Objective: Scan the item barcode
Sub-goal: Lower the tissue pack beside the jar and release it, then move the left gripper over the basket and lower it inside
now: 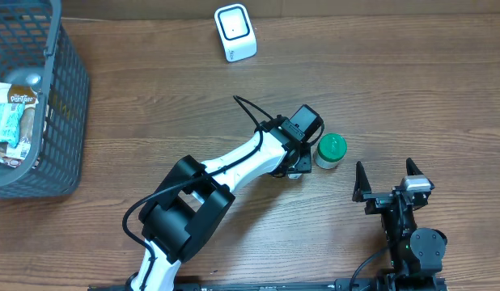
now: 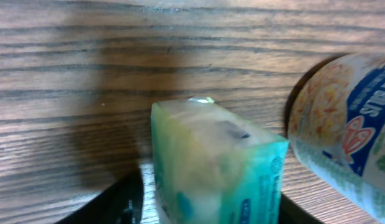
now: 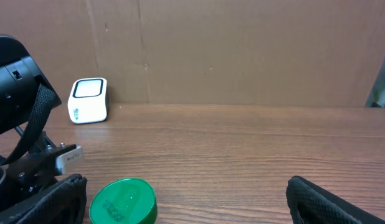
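Nearest the robot's base, the right gripper point(image 1: 384, 166) is seen with its jaws spread wide and nothing between them; no trouble is expected from it where it is parked; further out, the left gripper point(image 1: 297, 166) is lowered to the table point(image 1: 412, 73), and a teal packet point(image 2: 211, 162), taken to be the item, is stood on end between its jaws; whether the pads are pressed on the packet or parted from it cannot be told, since the contact is hidden at the lower edge of the wrist view; just beside the packet a green-lidded can point(image 1: 331, 150) is stood upright; it could be knocked over if the wrist is swung that way, and the soft packet could be toppled against it if the jaws are drawn off unevenly; if the hold is loose, the packet could be dropped or twisted on lifting, so that its barcode is turned away; farther off, the white scanner point(image 1: 235, 32) is set well apart from the packet; a read could be missed unless the coded face is presented squarely to its window; farthest, at the left edge, a basket point(image 1: 68, 105) of other goods is placed.
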### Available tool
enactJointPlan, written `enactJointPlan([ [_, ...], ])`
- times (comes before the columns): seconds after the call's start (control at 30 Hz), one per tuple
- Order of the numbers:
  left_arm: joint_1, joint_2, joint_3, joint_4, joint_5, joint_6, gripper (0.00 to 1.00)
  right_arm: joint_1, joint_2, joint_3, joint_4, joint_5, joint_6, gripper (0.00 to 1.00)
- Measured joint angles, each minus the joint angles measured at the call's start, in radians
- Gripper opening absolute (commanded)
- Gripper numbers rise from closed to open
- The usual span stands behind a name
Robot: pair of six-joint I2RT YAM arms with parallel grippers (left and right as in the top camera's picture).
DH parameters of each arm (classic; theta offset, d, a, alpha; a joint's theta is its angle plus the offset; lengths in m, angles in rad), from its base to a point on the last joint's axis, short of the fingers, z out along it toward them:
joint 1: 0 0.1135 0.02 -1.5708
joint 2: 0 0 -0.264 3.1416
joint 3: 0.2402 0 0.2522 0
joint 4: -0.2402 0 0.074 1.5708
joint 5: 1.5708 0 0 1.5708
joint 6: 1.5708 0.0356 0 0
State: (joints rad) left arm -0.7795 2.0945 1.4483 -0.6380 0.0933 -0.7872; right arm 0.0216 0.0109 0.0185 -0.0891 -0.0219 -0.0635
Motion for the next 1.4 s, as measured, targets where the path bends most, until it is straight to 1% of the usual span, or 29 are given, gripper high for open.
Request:
enactJointPlan([
  [0.1,0.0,0.0,0.003,0.004,0.0,0.0,0.72,0.0,0.0,0.0,0.0,0.0,-0.001,1.0],
  [0.23,0.0,0.0,0.008,-0.002,-0.002,0.001,0.83,0.0,0.0,0.0,0.0,0.0,0.0,1.0],
  [0.3,0.0,0.0,0.018,-0.024,-0.003,0.008,0.89,0.0,0.0,0.0,-0.001,0.0,0.0,1.0],
  [0.47,0.0,0.002,0.075,-0.126,-0.052,0.035,0.96,0.0,0.0,0.0,0.0,0.0,0.0,1.0],
  [0.6,0.005,0.006,0.228,-0.24,-0.137,0.085,0.97,0.0,0.0,0.0,0.0,0.0,0.0,1.0],
  [0.8,0.063,0.006,0.483,-0.293,-0.191,0.185,0.98,0.0,0.0,0.0,0.0,0.0,0.0,1.0],
  [0.9,0.118,0.006,0.596,-0.338,-0.202,0.223,1.0,0.0,0.0,0.0,0.0,0.0,-0.001,1.0],
  [0.97,0.167,0.006,0.678,-0.386,-0.204,0.271,1.0,0.0,0.0,0.0,0.0,0.0,0.0,1.0],
  [1.03,0.222,0.006,0.762,-0.434,-0.204,0.342,1.0,0.0,0.0,0.0,0.0,0.0,0.0,1.0],
  [1.17,0.356,0.006,0.972,-0.52,-0.219,0.531,0.99,0.0,0.0,0.0,0.0,0.0,0.0,1.0],
  [1.27,0.458,0.006,1.138,-0.52,-0.25,0.618,1.0,0.0,0.0,0.0,0.0,0.0,0.0,1.0],
  [1.4,0.621,0.006,1.323,-0.495,-0.276,0.681,1.0,0.0,0.0,0.0,0.0,0.0,-0.001,1.0],
])
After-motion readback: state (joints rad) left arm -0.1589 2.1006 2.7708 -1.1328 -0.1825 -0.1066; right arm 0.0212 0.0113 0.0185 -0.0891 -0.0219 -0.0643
